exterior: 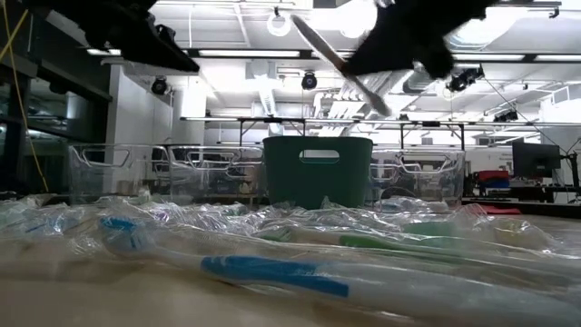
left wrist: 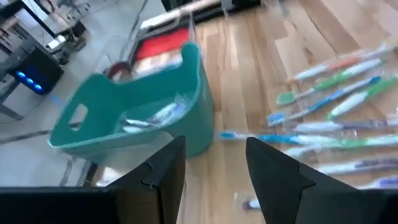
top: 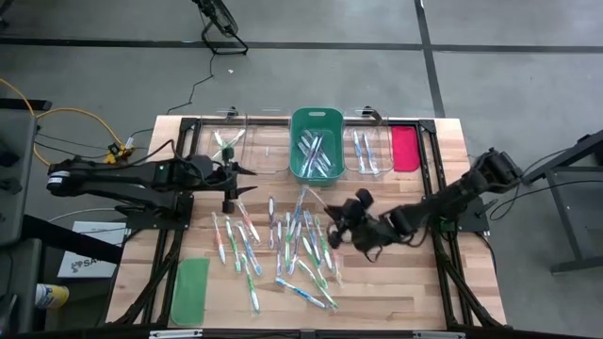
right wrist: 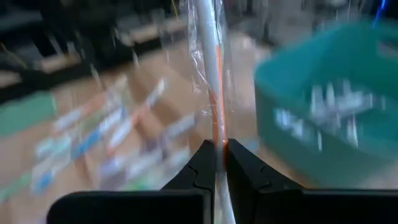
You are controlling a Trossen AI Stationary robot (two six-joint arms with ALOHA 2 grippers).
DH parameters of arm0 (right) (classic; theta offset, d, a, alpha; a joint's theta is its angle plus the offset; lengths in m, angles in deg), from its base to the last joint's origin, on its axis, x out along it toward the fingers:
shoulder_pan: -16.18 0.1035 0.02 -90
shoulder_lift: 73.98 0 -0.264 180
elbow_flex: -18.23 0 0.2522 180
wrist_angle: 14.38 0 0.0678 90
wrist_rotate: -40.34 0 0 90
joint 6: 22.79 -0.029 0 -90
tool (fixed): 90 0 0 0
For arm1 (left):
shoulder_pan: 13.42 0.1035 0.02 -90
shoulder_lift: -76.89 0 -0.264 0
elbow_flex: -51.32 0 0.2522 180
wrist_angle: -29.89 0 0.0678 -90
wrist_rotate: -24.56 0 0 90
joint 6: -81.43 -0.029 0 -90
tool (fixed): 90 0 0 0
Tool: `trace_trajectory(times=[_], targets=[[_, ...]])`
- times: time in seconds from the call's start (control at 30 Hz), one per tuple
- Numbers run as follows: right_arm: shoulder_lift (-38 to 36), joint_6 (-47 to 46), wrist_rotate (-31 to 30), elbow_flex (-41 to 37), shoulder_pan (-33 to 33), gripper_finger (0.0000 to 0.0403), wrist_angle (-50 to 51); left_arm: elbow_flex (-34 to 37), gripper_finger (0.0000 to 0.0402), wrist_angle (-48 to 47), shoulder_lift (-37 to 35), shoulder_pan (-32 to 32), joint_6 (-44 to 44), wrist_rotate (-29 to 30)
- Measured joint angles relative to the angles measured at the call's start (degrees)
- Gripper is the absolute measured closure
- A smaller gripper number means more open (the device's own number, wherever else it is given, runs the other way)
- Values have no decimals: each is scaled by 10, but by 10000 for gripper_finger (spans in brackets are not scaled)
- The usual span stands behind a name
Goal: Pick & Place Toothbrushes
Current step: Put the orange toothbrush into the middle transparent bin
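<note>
Right hand clamped on an orange-striped wrapped toothbrush, stripe visible in its wrist view

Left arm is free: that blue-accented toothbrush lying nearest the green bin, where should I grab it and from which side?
Take the blue-accented toothbrush at mid-handle, coming straight down from above. It lies flat on the table in its clear wrapper, so only its narrow width offers a bite: turn the open left gripper so its fingers straddle the handle crosswise. The green bin stands close to the bristle end, so stay clear of it.
</note>
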Motion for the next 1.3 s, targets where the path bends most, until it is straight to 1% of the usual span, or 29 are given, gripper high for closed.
trace_trajectory(times=[0.07, 0.17, 0.23, 0.33, 0.43, 0.5, 0.57, 0.77, 0.9, 1.03, 1.13, 1.23, 1.3], targets=[[0, 75, 5, 0, -21, 390, -77, 7, 239, 35, 10, 0, 3, 0], [0, 177, 38, 1, -51, 390, -184, 20, 239, 83, 22, 0, 26, -1], [0, 227, 79, 1, -71, 390, -238, 29, 239, 136, 39, 0, 53, -12], [7, 272, 144, 2, -97, 390, -300, 39, 239, 199, 65, 0, 85, -54], [22, 272, 195, 2, -120, 390, -322, 40, 239, 260, 100, 0, 92, -96], [35, 263, 211, 2, -129, 390, -320, 41, 239, 288, 116, 0, 86, -112], [51, 244, 227, 2, -136, 390, -323, 41, 239, 324, 134, 0, 75, -117], [99, 224, 250, 2, -138, 390, -356, 41, 239, 374, 161, 0, 32, -117], [113, 218, 252, 2, -137, 390, -379, 41, 239, 372, 161, 0, -43, -117], [113, 189, 251, 2, -137, 389, -382, 41, 239, 369, 161, 0, -124, -117], [113, 136, 250, 2, -140, 389, -393, 41, 239, 366, 161, -1, -250, -117], [113, 69, 250, 2, -142, 389, -388, 41, 239, 365, 161, -1, -413, -117], [113, 37, 249, 2, -143, 389, -389, 41, 239, 364, 161, -1, -507, -112]])
